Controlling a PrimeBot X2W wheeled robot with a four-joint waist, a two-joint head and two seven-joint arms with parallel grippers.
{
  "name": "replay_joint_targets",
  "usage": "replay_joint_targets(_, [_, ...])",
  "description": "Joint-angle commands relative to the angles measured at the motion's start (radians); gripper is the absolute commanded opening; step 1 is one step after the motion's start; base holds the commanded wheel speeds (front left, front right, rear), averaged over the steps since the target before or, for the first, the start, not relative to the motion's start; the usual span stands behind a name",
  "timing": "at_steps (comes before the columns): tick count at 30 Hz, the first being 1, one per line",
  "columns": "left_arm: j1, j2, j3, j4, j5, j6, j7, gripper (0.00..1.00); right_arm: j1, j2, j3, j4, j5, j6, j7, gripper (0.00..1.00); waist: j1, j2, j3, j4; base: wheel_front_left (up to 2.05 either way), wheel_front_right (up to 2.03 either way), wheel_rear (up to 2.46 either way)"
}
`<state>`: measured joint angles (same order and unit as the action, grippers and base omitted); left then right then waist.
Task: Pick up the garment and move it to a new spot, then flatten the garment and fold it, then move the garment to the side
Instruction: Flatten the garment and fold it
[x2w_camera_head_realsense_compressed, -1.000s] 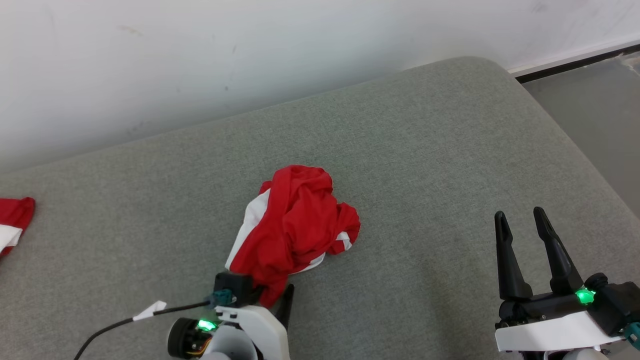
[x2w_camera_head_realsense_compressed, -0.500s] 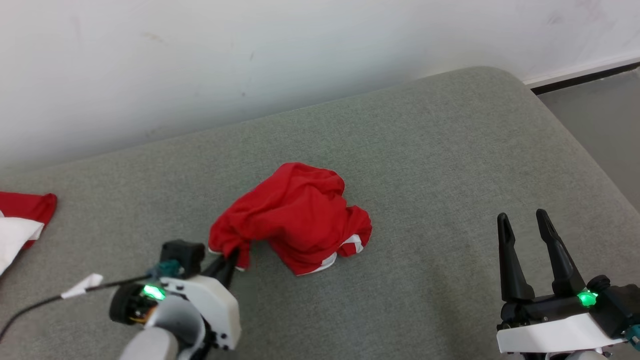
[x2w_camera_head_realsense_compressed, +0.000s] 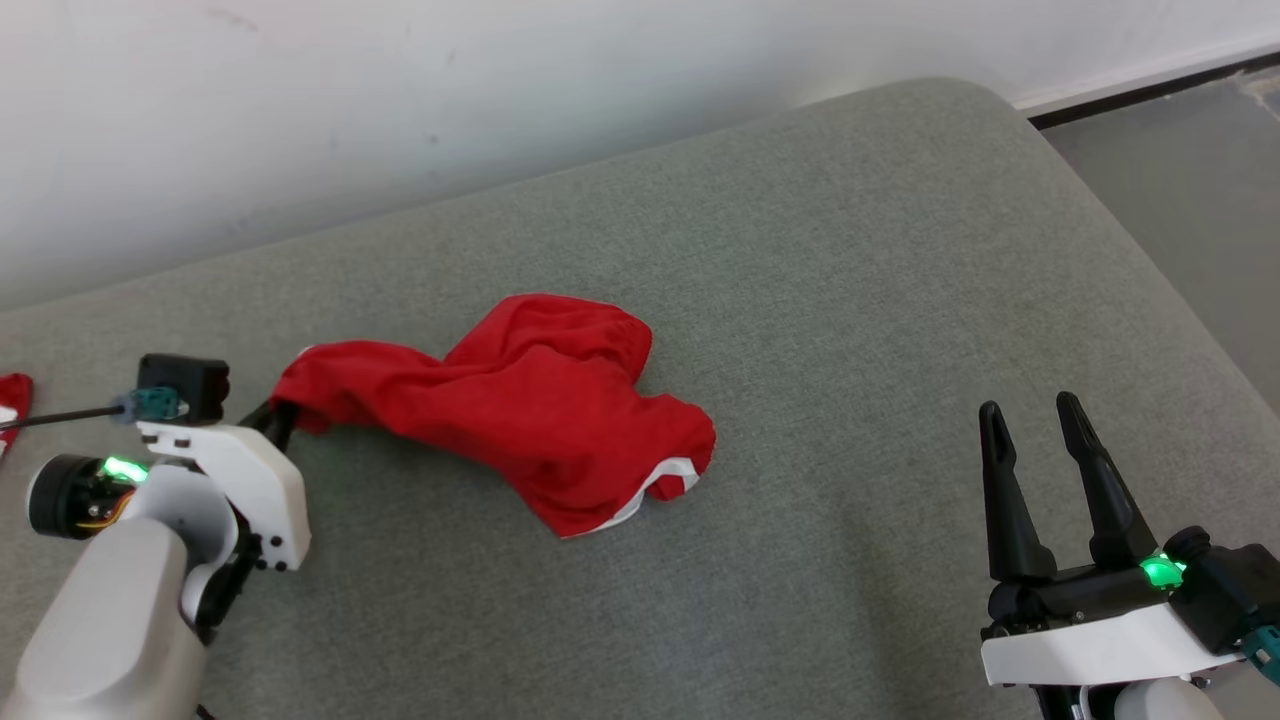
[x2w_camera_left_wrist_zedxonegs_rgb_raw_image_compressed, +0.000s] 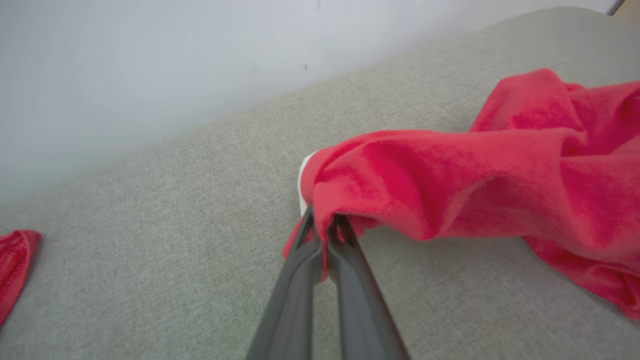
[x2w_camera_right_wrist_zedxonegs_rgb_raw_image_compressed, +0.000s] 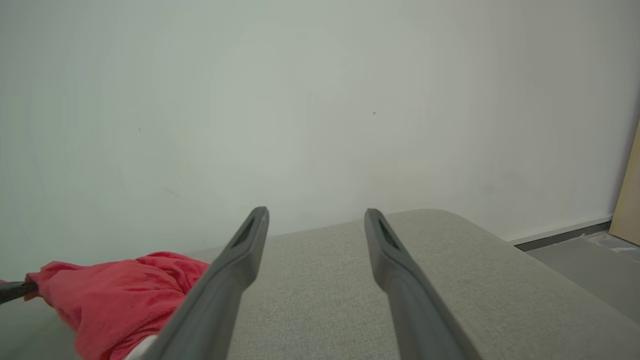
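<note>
The garment is red with white trim and lies stretched across the middle of the grey cushion. My left gripper is shut on the garment's left end, at the left of the head view. In the left wrist view the two fingers pinch a bunched red fold of the garment with a bit of white behind it. My right gripper stands open at the lower right, well apart from the cloth. Between its spread fingers in the right wrist view there is nothing, and the garment lies low at the left.
A second red and white cloth lies at the cushion's far left edge, also seen as a cloth in the left wrist view. A pale wall runs behind the cushion. Grey floor lies past its rounded right end.
My left gripper closed on the garment's near edge and pulled it left, drawing the heap out into a long shape. The head camera shifted. The right gripper kept its place.
</note>
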<state>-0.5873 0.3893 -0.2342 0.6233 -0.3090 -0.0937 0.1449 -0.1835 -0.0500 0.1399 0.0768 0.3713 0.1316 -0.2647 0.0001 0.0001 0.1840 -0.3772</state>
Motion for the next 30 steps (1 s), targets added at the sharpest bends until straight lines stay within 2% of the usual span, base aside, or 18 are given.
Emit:
replay_joint_targets(1, [-0.014,0.006,-0.008,0.029,0.004,-0.005,-0.016,0.24,-0.007,-0.001,0.000,0.003,0.007,-0.002,0.001,1.00,-0.0001,-0.0001,0.008,-0.007,0.00,0.00,0.00])
replay_joint_targets(2, [-0.024,0.001,-0.011,0.058,-0.002,-0.009,-0.024,0.58,-0.007,-0.001,0.000,0.002,0.009,-0.002,0.001,1.00,-0.0001,-0.0001,0.010,-0.007,0.00,0.00,0.00])
replay_joint_targets(3, [-0.035,0.002,-0.013,0.083,-0.006,-0.012,-0.034,1.00,-0.007,-0.001,0.000,0.002,0.010,-0.002,0.001,1.00,-0.0001,-0.0001,0.012,-0.006,0.00,0.00,0.00])
replay_joint_targets(10, [-0.086,-0.011,-0.039,0.156,-0.020,-0.027,-0.156,1.00,0.004,-0.002,-0.010,0.017,0.003,-0.002,0.001,1.00,-0.0001,-0.0001,-0.023,0.048,0.00,0.00,0.00])
replay_joint_targets(18, [0.000,-0.061,-0.044,0.063,-0.054,-0.019,-0.303,1.00,0.030,-0.002,-0.021,0.029,-0.026,-0.002,0.001,1.00,-0.0001,-0.0001,-0.090,0.142,0.00,0.00,0.00])
replay_joint_targets(23, [0.119,-0.094,-0.038,-0.076,-0.054,0.039,-0.364,1.00,0.047,-0.010,-0.025,0.034,-0.036,-0.002,0.001,1.00,-0.0001,-0.0001,-0.114,0.183,0.00,0.00,0.00])
replay_joint_targets(30, [0.311,-0.140,-0.021,-0.287,-0.064,0.121,-0.395,1.00,0.062,-0.022,-0.024,0.045,-0.034,-0.002,0.001,1.00,-0.0001,-0.0001,-0.113,0.211,0.00,0.00,0.00])
